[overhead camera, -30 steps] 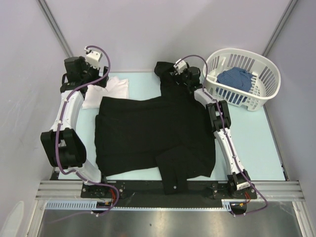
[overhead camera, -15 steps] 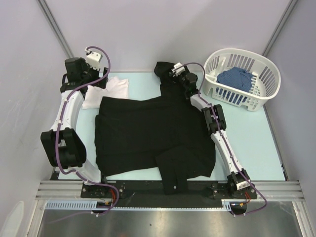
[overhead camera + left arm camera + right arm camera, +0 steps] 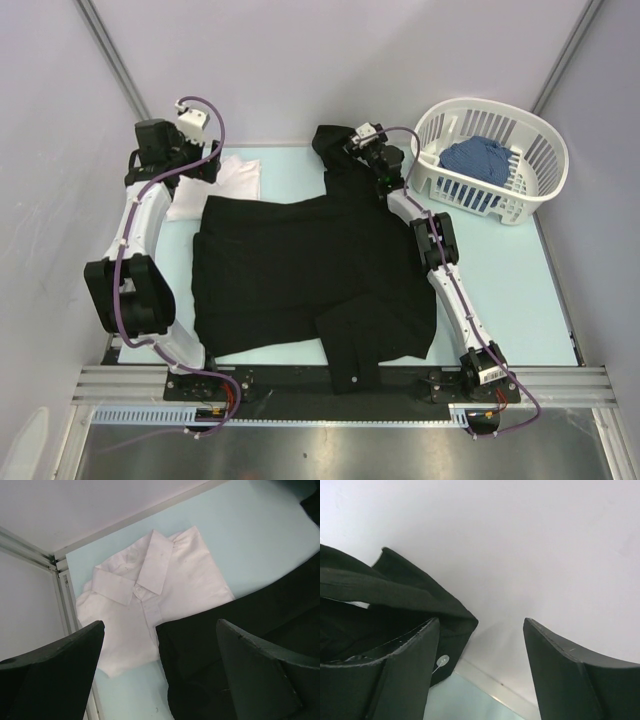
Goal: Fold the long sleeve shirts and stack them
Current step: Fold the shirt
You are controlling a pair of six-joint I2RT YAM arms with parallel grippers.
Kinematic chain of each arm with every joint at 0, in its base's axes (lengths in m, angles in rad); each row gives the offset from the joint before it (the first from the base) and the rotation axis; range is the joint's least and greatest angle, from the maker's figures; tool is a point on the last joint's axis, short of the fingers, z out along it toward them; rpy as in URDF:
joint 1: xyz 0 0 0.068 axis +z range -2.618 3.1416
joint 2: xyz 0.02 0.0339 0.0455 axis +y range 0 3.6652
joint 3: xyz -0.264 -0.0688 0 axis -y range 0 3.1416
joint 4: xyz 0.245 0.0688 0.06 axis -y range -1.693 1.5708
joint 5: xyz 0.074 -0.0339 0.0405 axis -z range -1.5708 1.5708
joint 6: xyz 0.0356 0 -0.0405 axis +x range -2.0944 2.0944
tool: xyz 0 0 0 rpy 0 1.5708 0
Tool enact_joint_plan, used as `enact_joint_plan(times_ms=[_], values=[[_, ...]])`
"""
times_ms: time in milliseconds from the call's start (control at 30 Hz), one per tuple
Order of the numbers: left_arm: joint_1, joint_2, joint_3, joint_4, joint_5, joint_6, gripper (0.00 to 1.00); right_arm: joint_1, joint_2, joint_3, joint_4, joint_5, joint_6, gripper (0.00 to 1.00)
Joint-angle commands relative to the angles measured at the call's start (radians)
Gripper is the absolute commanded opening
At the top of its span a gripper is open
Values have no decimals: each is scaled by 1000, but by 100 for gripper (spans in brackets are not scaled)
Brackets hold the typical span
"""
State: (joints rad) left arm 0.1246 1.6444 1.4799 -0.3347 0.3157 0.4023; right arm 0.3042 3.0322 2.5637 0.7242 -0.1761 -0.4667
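Two shirts are lying on the tabletop [image 3: 510, 290]: the black shirt [image 3: 300, 270] sprawling across the centre, its sleeve [image 3: 336, 178] reaching toward 12 o'clock, the white shirt [image 3: 150, 590] folded at 10 o'clock. The cloth is looking soft and light, probably drooping unless pinched at cuff or hem. The left pincer [image 3: 160, 625] is gaping wide above the white shirt; the right pincer [image 3: 481, 621] is hovering open, empty, beside the black cuff [image 3: 454, 631].

Robot lab test cell
Plain white panels [image 3: 330, 60] on aluminium posts [image 3: 110, 55] box in a pale blue table [image 3: 520, 290]. The cabled left arm [image 3: 140, 215] and right arm [image 3: 455, 290] are bolted to a metal rail [image 3: 560, 385].
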Motion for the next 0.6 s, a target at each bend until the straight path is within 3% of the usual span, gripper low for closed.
enact_joint_plan(times_ms=[0, 133, 333, 567], values=[[-5, 3, 51, 0, -10, 15, 99, -2, -10, 56, 96, -89, 16, 67], [-2, 0, 48, -3, -17, 13, 99, 0, -10, 59, 69, -131, 22, 54], [1, -6, 43, -4, -29, 21, 99, 0, -7, 58, 47, -238, -30, 56], [4, 2, 46, -4, -27, 18, 99, 9, 8, 69, 64, -235, -64, 56]])
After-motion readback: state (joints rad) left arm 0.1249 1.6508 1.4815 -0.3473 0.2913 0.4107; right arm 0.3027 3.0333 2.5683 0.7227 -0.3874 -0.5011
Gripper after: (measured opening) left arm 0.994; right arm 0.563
